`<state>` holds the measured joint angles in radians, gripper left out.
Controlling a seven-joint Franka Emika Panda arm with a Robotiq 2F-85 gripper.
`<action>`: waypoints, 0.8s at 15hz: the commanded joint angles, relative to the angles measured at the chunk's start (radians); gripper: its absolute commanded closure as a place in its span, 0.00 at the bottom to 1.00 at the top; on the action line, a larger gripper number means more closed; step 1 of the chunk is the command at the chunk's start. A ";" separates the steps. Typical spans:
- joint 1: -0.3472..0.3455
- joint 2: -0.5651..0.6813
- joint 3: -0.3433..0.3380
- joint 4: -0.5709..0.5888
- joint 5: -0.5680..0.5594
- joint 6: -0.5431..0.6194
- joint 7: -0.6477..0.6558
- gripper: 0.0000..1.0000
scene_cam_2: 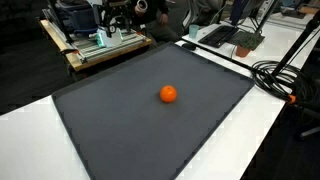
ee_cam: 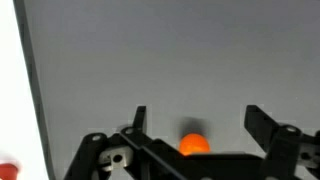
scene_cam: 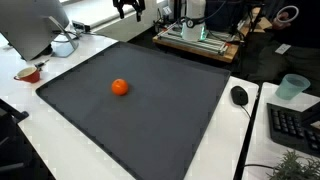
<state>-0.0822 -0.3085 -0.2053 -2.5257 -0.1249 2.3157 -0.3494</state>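
Note:
An orange ball [scene_cam: 119, 87] lies on a large dark grey mat [scene_cam: 170, 110], left of the mat's middle; it shows in both exterior views [scene_cam_2: 168, 94]. My gripper [scene_cam: 127, 8] hangs high above the mat's far edge, well apart from the ball, and also shows in an exterior view [scene_cam_2: 120, 12]. In the wrist view the two black fingers [ee_cam: 197, 115] are spread wide with nothing between them. The ball [ee_cam: 194, 144] appears far below, between the fingers, partly hidden by the gripper body.
A monitor [scene_cam: 35, 25], a white object [scene_cam: 63, 45] and a red mug [scene_cam: 28, 72] stand beside one edge of the mat. A mouse [scene_cam: 239, 95], keyboard [scene_cam: 295, 125] and cup [scene_cam: 292, 87] lie on the opposite side. A wooden cart with equipment [scene_cam_2: 100, 40] and cables [scene_cam_2: 285, 75] border the mat.

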 commanded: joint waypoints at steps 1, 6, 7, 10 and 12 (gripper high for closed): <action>-0.009 0.000 0.009 0.001 0.004 -0.002 -0.003 0.00; -0.009 0.000 0.009 0.001 0.004 -0.002 -0.003 0.00; -0.009 -0.004 0.012 -0.004 0.000 -0.002 -0.003 0.00; -0.001 -0.052 0.039 -0.057 -0.030 -0.019 -0.010 0.00; 0.010 -0.080 0.070 -0.106 -0.063 -0.040 -0.022 0.00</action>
<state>-0.0796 -0.3202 -0.1725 -2.5562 -0.1352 2.3066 -0.3544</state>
